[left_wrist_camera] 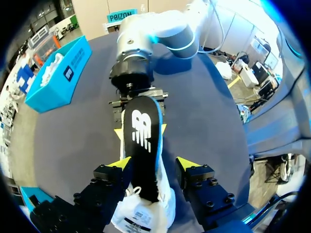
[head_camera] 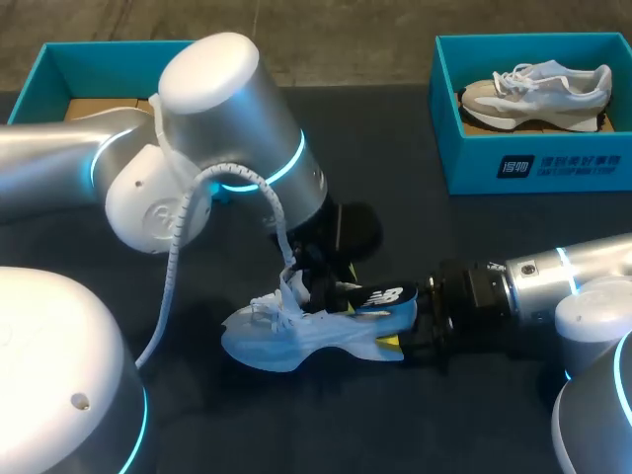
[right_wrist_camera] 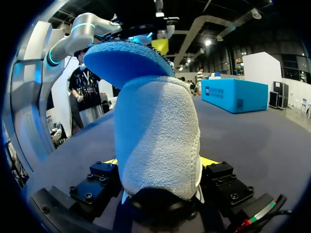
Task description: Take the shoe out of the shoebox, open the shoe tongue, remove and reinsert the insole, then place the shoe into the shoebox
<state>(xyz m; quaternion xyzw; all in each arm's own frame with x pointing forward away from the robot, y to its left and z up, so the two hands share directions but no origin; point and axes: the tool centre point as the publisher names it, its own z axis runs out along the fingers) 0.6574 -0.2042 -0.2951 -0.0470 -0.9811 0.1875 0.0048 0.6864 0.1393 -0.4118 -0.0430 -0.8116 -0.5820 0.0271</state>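
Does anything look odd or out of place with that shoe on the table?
Yes: the black insole juts out of the pale blue shoe, over its heel end, rather than lying flat inside. The right gripper clamps that heel. The other shoe sits neatly in its box.

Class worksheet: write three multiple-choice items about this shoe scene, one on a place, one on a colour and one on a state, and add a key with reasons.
1. Where is the blue shoe?
A on the floor
B on a shelf
C over the table, between the two arms

2. What colour is most of the insole?
A black
B red
C green

3. The right pincer is:
A open and empty
B shut on the blue shoe's heel
C out of view

Key:
1 C, the head view shows it mid-table between the arms.
2 A, its upturned face is black with a white mark.
3 B, both yellow tips press on the heel from opposite sides.
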